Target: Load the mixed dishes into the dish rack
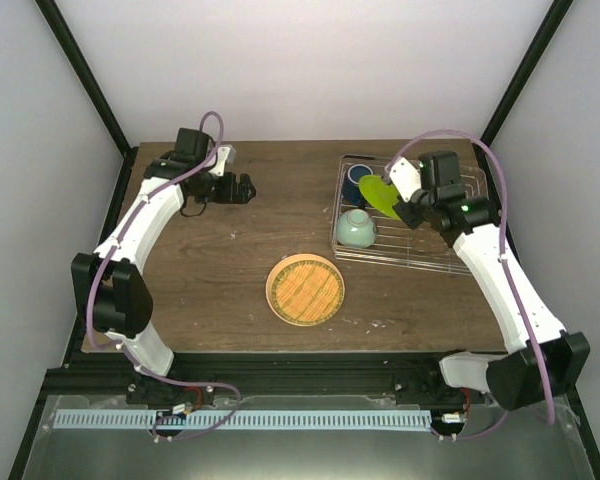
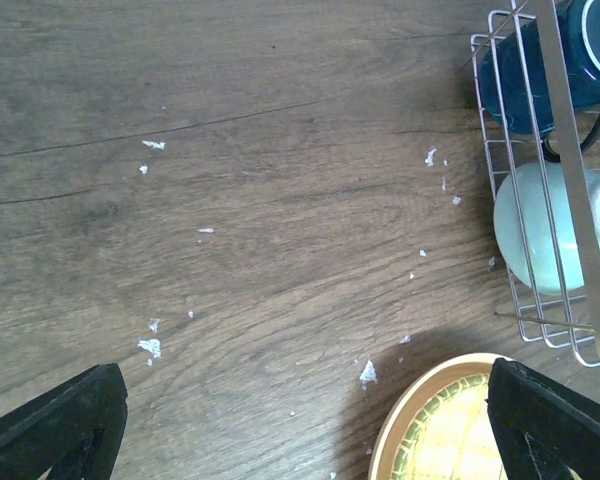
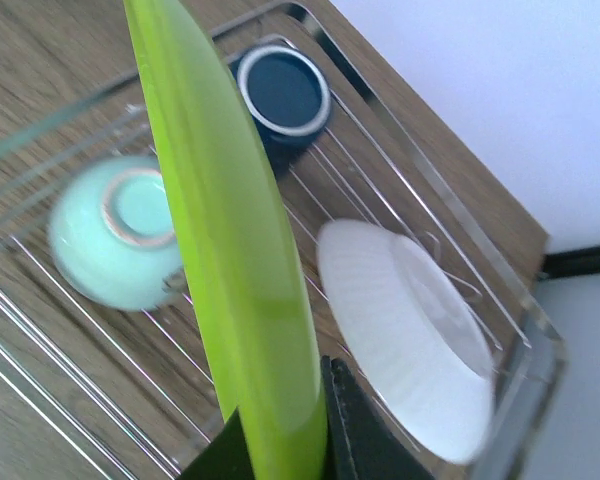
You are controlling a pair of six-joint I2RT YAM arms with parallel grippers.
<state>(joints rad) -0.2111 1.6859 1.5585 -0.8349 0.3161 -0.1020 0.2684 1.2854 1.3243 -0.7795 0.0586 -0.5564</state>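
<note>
while clamped with the right gripper (image 3: pixel 280 440) on the green plate (image 3: pixel 230 250), hangs over the far-right dish rack (image 1: pixel 420 255) holding blue mug (image 1: pixel 357 180), mint bowl (image 1: pixel 356 230), white plate (image 3: pixel 410 340); has left gripper (image 1: pixel 247 187) wide open above far-left surface (image 1: pixel 210 290), orange woven plate (image 1: pixel 305 289) near centre.

The rack (image 1: pixel 420 250) sits at the tabletop's (image 1: pixel 200 290) 2 o'clock, and a plate (image 1: pixel 305 290) lies on the tabletop at 6 o'clock. In the rack, the mug (image 1: pixel 357 180) is at 10 o'clock and the bowl (image 1: pixel 356 230) at 8 o'clock. A second plate (image 1: pixel 380 195), on edge in the right jaws, hangs between the bowl and a third plate (image 3: pixel 410 350).
</note>
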